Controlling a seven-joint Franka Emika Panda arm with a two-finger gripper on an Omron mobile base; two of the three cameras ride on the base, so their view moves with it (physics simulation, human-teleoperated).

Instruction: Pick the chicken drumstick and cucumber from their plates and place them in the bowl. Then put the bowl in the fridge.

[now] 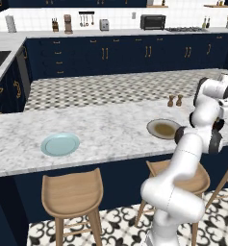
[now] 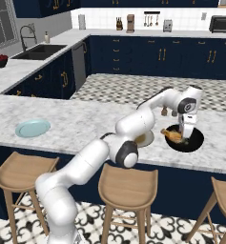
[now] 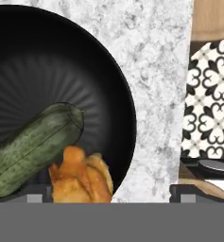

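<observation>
My pincer (image 2: 185, 137) hangs spread wide over the bowl (image 2: 196, 143), gripping nothing. Just below its tips the drumstick (image 3: 81, 178) lies in the bowl, touching the cucumber (image 3: 30, 152) beside it. Farther along the counter (image 1: 106, 129) sit the brown-centred plate (image 1: 162, 128) and blue plate (image 1: 60, 144).

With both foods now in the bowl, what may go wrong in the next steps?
1. The chicken drumstick lies between the open fingers, beside the cucumber; lifting may drag it out.
2. The bowl sits near the counter edge, so a nudge might push it off.
3. Its rim is shallow; tilting could spill the food.
</observation>
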